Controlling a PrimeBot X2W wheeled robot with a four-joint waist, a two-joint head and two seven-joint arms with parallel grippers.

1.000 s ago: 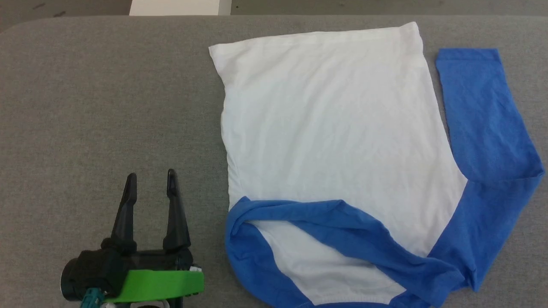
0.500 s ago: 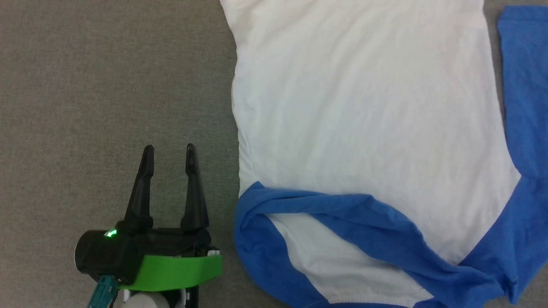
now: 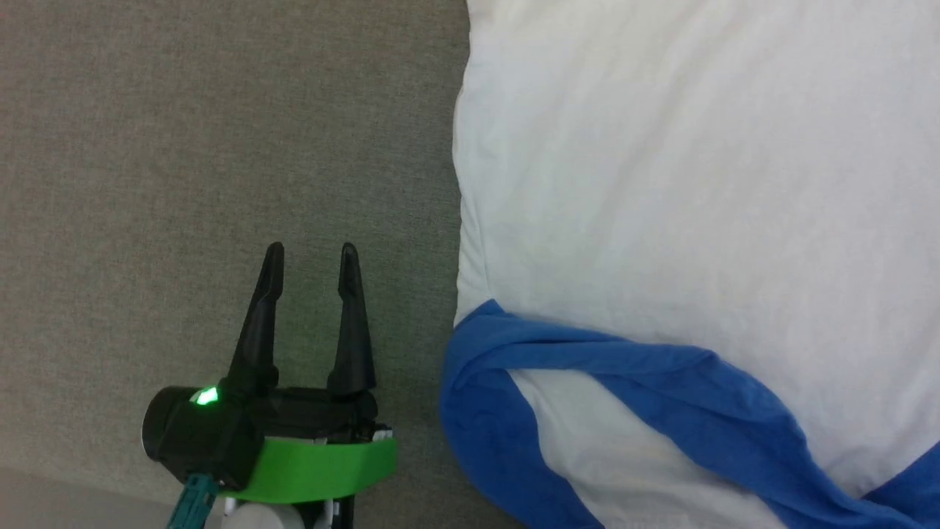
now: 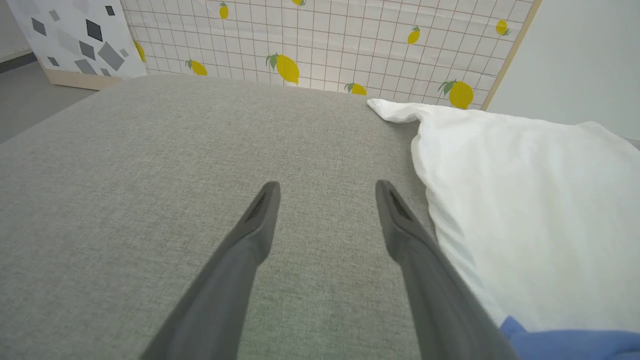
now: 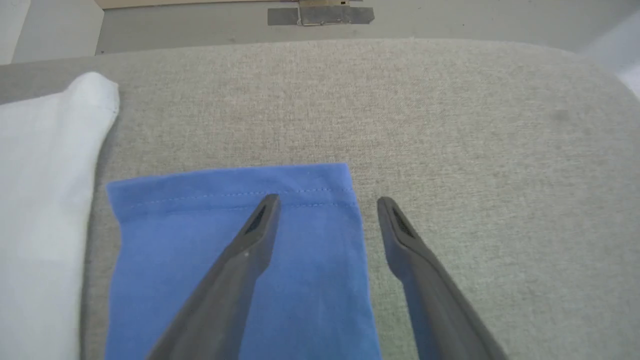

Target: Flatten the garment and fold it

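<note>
White-bodied and smooth, one blue sleeve crossing its near end, the garment [image 3: 661, 184] lies on the grey table [image 3: 183, 147] right of the left gripper [image 3: 311, 251], which gapes empty like the right gripper [image 5: 328, 201] by the other cuff.

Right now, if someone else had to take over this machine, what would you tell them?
Left gripper: open, empty, over the grey table beside the garment.
Right gripper: open, empty, above a blue sleeve cuff.
Done: the white body lies mostly flat.
To do: the other blue sleeve lies twisted across the body; straighten it, then fold.
</note>
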